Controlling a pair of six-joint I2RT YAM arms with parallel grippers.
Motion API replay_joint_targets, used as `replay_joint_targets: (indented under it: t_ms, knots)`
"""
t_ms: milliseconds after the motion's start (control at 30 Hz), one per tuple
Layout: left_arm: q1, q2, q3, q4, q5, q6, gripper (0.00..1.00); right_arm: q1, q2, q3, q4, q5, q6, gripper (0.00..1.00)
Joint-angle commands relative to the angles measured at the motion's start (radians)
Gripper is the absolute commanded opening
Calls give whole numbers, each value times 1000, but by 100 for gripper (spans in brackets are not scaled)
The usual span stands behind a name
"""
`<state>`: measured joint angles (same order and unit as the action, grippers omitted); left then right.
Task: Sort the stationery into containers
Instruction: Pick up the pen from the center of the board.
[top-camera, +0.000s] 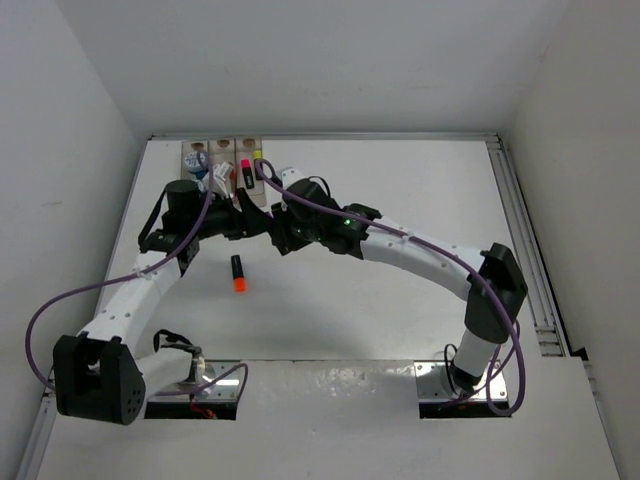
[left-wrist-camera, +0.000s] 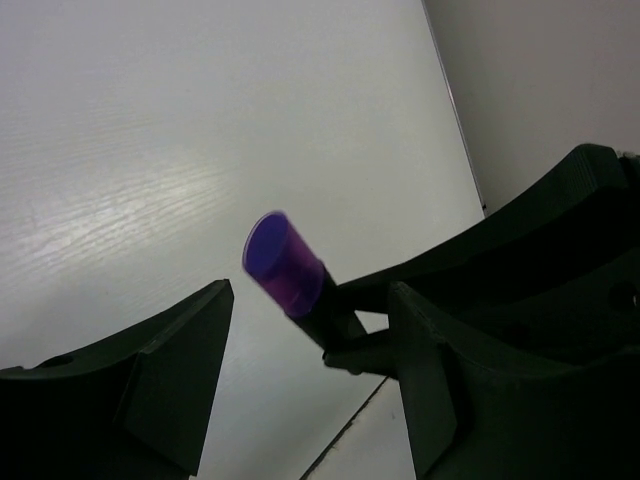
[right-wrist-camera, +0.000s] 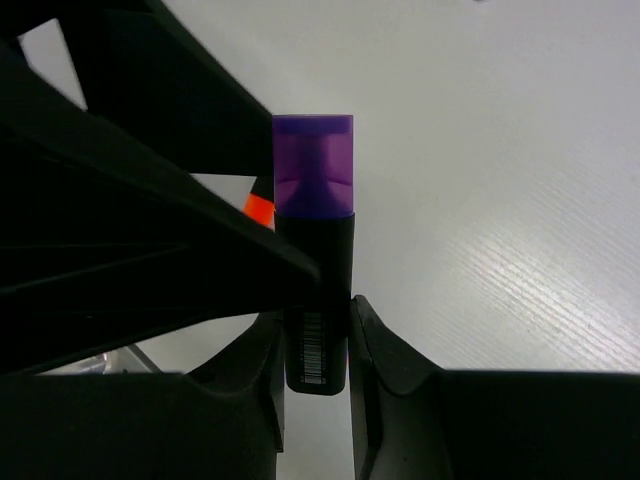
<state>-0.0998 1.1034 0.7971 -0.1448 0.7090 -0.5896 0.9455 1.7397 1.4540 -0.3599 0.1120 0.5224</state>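
My right gripper (right-wrist-camera: 317, 350) is shut on a black highlighter with a purple cap (right-wrist-camera: 313, 170), holding it by its barcoded rear end above the table. My left gripper (left-wrist-camera: 310, 385) is open, its jaws standing on either side of the same highlighter (left-wrist-camera: 285, 262) without touching it. In the top view both grippers, left (top-camera: 248, 215) and right (top-camera: 273, 228), meet just in front of the tan three-slot tray (top-camera: 186, 148). The tray holds blue-and-white discs (top-camera: 196, 166) and a pink-capped highlighter (top-camera: 245, 168). An orange-capped highlighter (top-camera: 238, 273) lies on the table in front of the grippers.
The tray stands against the far wall at the back left of the white table. A rail (top-camera: 520, 230) runs along the table's right edge. A purple cable (top-camera: 60, 300) loops off the left arm.
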Motion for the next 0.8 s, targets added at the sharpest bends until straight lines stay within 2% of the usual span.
replay_joint_targets:
  t_ms: [0,67,167,200,233,267,300,333,367,400,433,500,600,667,767]
  knots:
    - [-40,30,65,67,-45,-30,69,9,-16,58,-4,8,-7,0]
    - [-55,50,71,68,-51,-30,65,9,-14,68,-8,8,-5,0]
    - [-63,65,74,67,-54,-27,55,9,-14,75,-13,9,-7,0]
    - [-63,70,76,67,-52,-23,45,9,-14,75,-16,11,-5,0]
    - [-63,73,77,67,-51,-21,39,10,-12,78,-16,12,-7,0]
    - [-63,81,83,65,-46,-19,27,9,-12,78,-16,26,-9,0]
    - [-58,85,89,62,-45,-16,21,9,-12,80,-17,32,-10,0]
    - [-51,91,103,56,-51,-16,15,9,-8,89,-22,35,-36,5]
    - [-43,105,114,39,-57,-18,6,9,-9,94,-30,61,-59,12]
    - [-29,118,132,22,-65,-16,2,4,-11,97,-37,61,-82,26]
    - [-2,160,210,-54,-107,19,0,-16,-26,83,-46,78,-128,49]
    - [38,228,322,-145,-170,127,0,-56,-54,33,-50,16,-182,62]
    - [78,384,616,-272,-328,238,0,-184,-123,-64,-47,-139,-158,66]
    - [92,499,709,-302,-423,273,0,-279,-167,-118,-34,-201,-133,66]
    - [100,646,861,-311,-471,275,0,-361,-222,-220,-5,-271,-105,66]
